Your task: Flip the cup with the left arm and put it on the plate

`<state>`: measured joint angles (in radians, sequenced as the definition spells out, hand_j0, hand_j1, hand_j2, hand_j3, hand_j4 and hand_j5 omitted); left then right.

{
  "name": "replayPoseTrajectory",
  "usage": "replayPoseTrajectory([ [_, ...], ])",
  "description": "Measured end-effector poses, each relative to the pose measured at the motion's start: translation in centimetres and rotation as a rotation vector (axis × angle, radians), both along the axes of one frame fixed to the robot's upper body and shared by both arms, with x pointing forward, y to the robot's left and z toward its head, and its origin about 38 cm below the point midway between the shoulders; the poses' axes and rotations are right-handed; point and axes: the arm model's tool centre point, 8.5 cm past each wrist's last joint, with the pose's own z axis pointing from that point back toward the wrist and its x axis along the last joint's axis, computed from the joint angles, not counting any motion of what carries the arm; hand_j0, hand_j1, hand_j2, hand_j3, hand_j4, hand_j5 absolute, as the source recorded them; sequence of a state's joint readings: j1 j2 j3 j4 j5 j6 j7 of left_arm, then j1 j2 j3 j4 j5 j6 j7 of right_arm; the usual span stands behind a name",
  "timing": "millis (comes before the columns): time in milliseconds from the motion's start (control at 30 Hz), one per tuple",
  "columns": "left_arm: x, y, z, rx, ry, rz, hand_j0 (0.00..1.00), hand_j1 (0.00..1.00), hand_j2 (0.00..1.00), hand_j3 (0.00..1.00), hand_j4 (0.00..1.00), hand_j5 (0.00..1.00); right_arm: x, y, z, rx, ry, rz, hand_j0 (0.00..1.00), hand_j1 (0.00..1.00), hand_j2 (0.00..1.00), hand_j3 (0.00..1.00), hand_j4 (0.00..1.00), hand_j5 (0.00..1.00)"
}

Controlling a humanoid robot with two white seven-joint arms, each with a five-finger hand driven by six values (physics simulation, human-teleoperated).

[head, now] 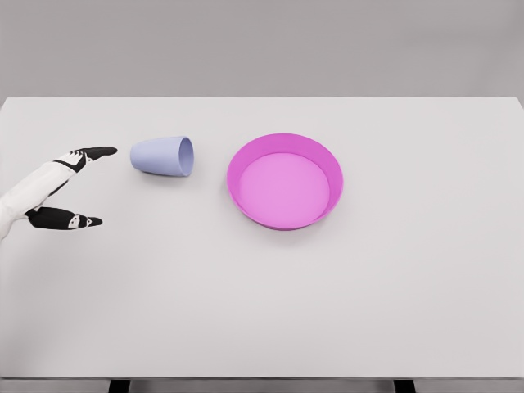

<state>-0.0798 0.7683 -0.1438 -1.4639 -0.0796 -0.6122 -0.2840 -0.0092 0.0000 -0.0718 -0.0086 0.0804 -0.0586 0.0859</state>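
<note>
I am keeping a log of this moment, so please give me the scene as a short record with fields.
cup: pale blue cup, lying on its side, mouth toward the plate
plate: pink plate, right of the cup, nothing in it
left hand: left hand, fingers spread, left of the cup, not touching it
right hand: not in view
surface: white table

text: none readable | labels: none | brands: none | numbers: none | signs: none
</note>
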Motion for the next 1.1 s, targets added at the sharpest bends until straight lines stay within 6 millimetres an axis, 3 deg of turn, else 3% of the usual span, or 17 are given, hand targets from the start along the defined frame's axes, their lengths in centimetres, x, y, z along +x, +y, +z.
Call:
replayPoseTrajectory([
  [467, -0.3, 0.5, 0.3, 0.082, 0.057, -0.051, 1.0, 1.0, 1.0, 1.0, 1.0, 1.0, -0.1, 0.0, 0.0, 0.0, 0.004, 0.0, 1.0, 1.0, 1.0, 1.0, 1.0, 1.0],
  [733, -0.7, -0.8, 1.7, 0.165, 0.079, -0.155, 1.0, 1.0, 1.0, 1.0, 1.0, 1.0, -0.1, 0.0, 0.0, 0.0, 0.004, 0.0, 1.0, 1.0, 1.0, 1.0, 1.0, 1.0],
  [933, 0.2, -1.0, 3.6, 0.156, 0.033, -0.153, 1.0, 1.0, 1.0, 1.0, 1.0, 1.0, -0.1, 0.0, 0.0, 0.0, 0.004, 0.0, 1.0, 1.0, 1.0, 1.0, 1.0, 1.0],
  [1100, 2.0, -0.7, 4.6, 0.137, 0.086, -0.047, 1.0, 1.0, 1.0, 1.0, 1.0, 1.0, -0.1, 0.0, 0.0, 0.0, 0.004, 0.0, 1.0, 1.0, 1.0, 1.0, 1.0, 1.0],
])
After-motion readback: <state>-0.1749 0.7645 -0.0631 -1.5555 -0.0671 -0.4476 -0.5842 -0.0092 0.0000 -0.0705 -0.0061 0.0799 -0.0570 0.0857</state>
